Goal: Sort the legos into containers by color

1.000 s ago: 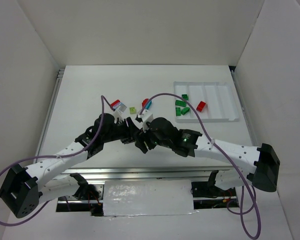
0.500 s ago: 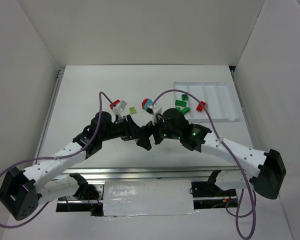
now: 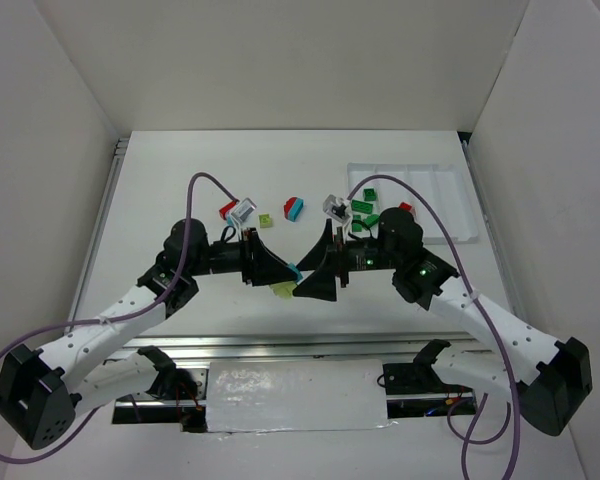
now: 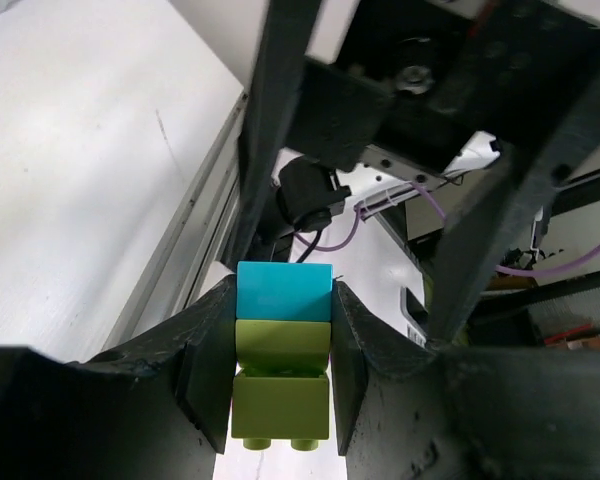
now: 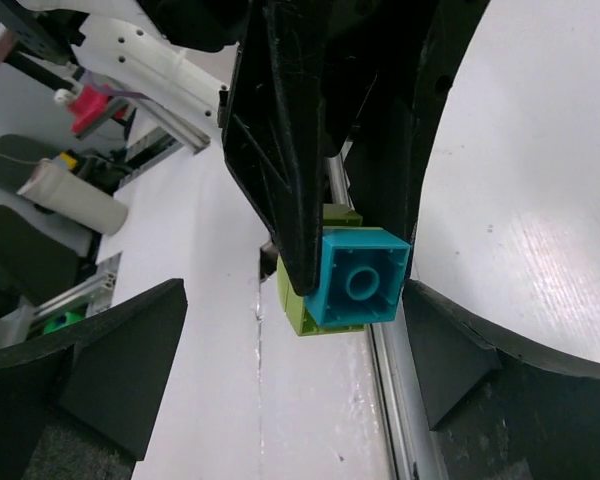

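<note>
**Teal/yellow-green stack held up between the two arms**

Both wrists have been lifted and turned since a second ago. The two sets of fingers are now pointed at each other over the middle of the near edge.

The left fingers (image 4: 283,345) are clamped on the stack (image 4: 283,292), a teal brick sat on yellow-green ones, pinched by its sides. The right fingers (image 5: 295,300) are splayed wide either side of the stack's end and aren't closed on anything.

A red-and-teal pair (image 3: 294,207), a small yellow-green brick (image 3: 266,220) and a red brick (image 3: 227,210) are left loose around the middle of the counter (image 3: 180,170).

The tray (image 3: 420,167) is parked at the far right corner. Dark green bricks (image 3: 360,207) can be seen in its leftmost compartment, and a red one (image 3: 405,208) is further right, half hidden by the right arm.
</note>
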Controlling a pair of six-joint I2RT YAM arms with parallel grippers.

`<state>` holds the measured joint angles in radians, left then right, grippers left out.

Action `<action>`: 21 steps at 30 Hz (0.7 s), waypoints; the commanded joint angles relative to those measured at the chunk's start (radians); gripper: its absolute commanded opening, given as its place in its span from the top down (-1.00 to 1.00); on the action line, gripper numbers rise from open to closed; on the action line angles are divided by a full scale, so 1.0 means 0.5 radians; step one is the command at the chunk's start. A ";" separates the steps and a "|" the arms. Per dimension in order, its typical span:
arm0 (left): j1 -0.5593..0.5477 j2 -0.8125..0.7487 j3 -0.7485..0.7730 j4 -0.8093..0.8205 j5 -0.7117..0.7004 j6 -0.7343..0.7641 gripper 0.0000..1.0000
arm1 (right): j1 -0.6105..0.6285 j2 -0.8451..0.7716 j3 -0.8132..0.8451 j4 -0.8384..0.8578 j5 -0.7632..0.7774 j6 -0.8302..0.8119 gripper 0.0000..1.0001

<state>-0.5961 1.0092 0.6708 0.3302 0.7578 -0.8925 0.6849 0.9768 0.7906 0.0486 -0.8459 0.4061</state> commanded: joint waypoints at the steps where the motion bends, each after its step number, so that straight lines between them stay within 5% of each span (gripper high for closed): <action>1: 0.008 -0.052 -0.013 0.324 0.141 -0.007 1.00 | -0.008 0.080 -0.004 0.191 -0.168 0.118 -0.90; 10: 0.008 -0.061 0.011 0.352 0.150 -0.004 1.00 | -0.005 0.105 -0.105 0.384 -0.244 0.212 -0.61; 15: 0.008 -0.061 0.011 0.398 0.166 -0.028 1.00 | -0.008 0.096 -0.130 0.486 -0.247 0.280 0.01; 19: 0.008 -0.058 -0.007 0.462 0.178 -0.065 1.00 | -0.005 0.148 -0.121 0.583 -0.259 0.350 0.14; 21: 0.008 -0.067 -0.016 0.521 0.178 -0.077 1.00 | -0.005 0.188 -0.121 0.639 -0.272 0.412 0.58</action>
<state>-0.5911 0.9977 0.6643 0.4797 0.8398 -0.9154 0.6788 1.0477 0.7261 0.2523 -0.9558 0.5739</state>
